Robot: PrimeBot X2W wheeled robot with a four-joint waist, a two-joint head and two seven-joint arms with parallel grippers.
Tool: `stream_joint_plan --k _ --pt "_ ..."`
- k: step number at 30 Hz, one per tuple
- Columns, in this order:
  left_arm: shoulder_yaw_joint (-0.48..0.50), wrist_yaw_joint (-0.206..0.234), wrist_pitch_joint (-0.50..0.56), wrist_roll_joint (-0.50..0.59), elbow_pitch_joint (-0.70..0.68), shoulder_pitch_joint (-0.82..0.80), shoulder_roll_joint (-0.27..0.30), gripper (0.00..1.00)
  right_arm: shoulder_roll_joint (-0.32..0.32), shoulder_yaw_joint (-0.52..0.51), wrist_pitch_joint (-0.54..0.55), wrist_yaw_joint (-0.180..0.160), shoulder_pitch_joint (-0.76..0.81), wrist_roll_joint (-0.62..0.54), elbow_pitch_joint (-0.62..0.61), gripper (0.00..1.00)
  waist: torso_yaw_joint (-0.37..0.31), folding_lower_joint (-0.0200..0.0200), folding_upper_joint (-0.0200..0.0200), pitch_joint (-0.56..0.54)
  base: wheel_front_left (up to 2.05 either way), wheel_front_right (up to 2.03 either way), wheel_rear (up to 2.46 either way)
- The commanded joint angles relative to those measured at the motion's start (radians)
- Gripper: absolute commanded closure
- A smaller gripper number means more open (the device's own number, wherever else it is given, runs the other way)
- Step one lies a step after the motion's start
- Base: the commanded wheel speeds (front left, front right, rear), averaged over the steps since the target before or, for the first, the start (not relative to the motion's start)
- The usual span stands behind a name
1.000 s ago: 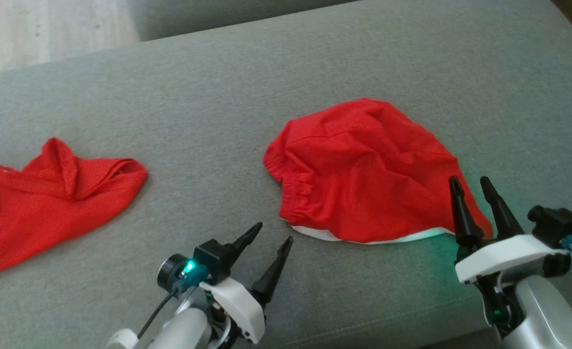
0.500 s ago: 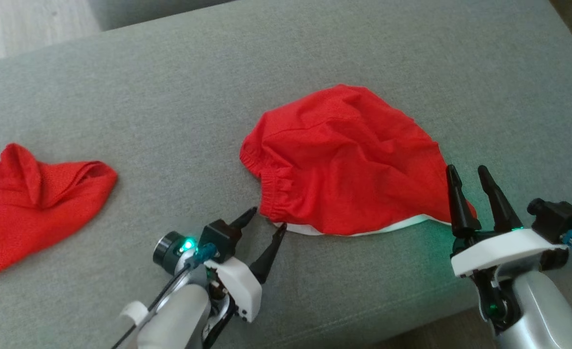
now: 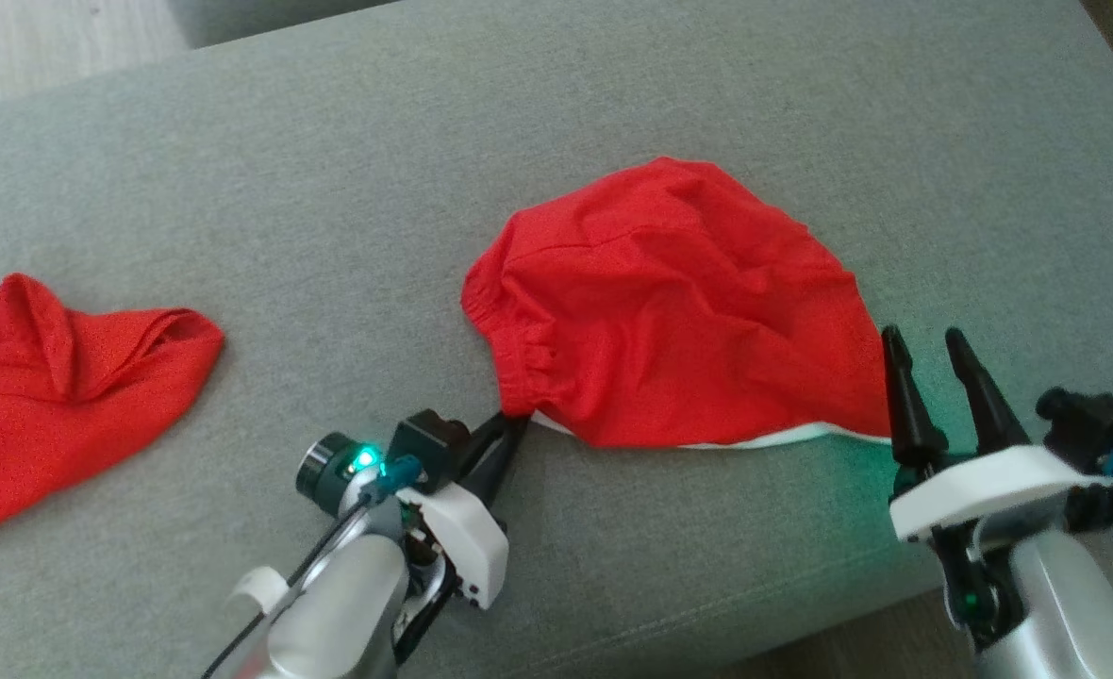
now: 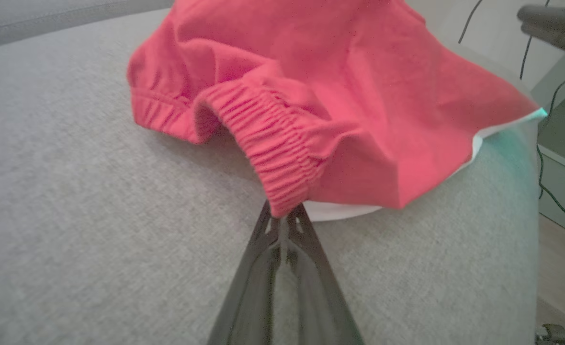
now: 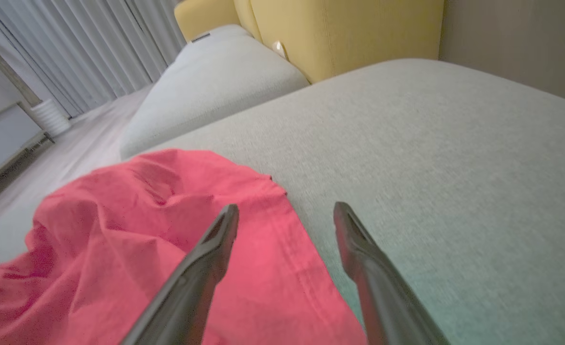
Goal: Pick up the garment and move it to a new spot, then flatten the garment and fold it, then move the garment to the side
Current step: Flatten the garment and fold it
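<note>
You are already at work on the job. The garment point(image 3: 679, 311), red shorts by the look of it, lies crumpled in a rounded heap just right of the middle of the head view, on the grey cushion point(image 3: 330, 207), with a white edge point(image 3: 764, 438) peeping out along its lower side. Your left gripper point(image 3: 509, 422), at the lower centre of that frame, is clenched on the lower-left corner of the heap. In the left wrist view the two fingers meet tip to tip at the end of the gathered elastic waistband point(image 4: 273, 148), so I judge a pinch of cloth is caught there, though how deep the bite goes is hidden. Your right gripper point(image 3: 929, 349), at the lower right, stands released and holds nothing, its fingers spread by the garment's right-hand edge. Whether the tips touch the cloth I cannot tell. A second red cloth point(image 3: 57, 377) lies well apart at the left edge. The grasp on one corner looks made, but the garment is not lifted, and the move to a new spot, the flattening, the fold and the shift to the side are all left to do.
</note>
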Motion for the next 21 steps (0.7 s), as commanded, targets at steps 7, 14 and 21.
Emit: stream_joint_plan --k 7,14,21 --pt "0.068 0.003 -0.008 0.012 -0.076 -0.003 0.0 1.0 0.012 -0.019 0.034 -0.001 0.086 -0.032 0.017 0.0 0.027 0.0 0.0 -0.023 0.0 0.0 0.0" --pt "0.083 0.003 -0.008 0.019 -0.108 0.018 -0.004 1.0 0.019 -0.023 0.065 -0.001 0.137 -0.035 0.046 0.0 0.041 0.0 0.0 -0.029 0.0 0.0 0.0" --pt "0.085 0.003 -0.008 0.022 -0.123 0.022 -0.006 1.0 0.038 -0.037 0.057 -0.001 0.111 -0.02 0.098 0.0 0.051 0.0 0.0 -0.029 0.0 0.0 0.0"
